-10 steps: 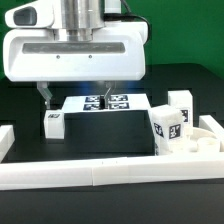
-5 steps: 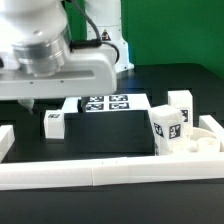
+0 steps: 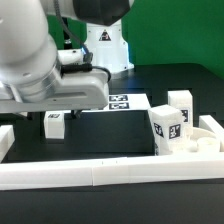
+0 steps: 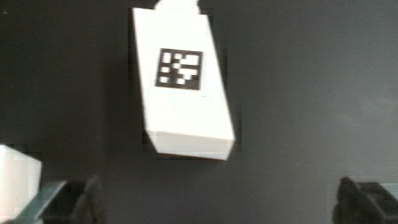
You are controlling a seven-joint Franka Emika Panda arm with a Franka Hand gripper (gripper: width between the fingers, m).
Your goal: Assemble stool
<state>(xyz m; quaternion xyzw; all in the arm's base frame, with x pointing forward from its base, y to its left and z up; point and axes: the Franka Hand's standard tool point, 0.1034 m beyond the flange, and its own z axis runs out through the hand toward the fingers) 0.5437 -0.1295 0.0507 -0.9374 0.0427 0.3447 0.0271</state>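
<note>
Three leg blocks (image 3: 55,123) (one apart, two together), one round seat (image 3: 207,138), one marker board (image 3: 121,101), one arm (image 3: 40,60)

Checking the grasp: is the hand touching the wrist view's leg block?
Apart: wrist view shows dark table between the leg block and the fingertips of the hand.

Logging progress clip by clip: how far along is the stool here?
Done: two legs look joined to the seat. The seat lies at the exterior view's right, with the near leg block and the far leg block upright in it. In hand: nothing. The tool hangs open and empty near the third leg block. Left: likely grasping that leg, then fitting it to the seat.
</note>
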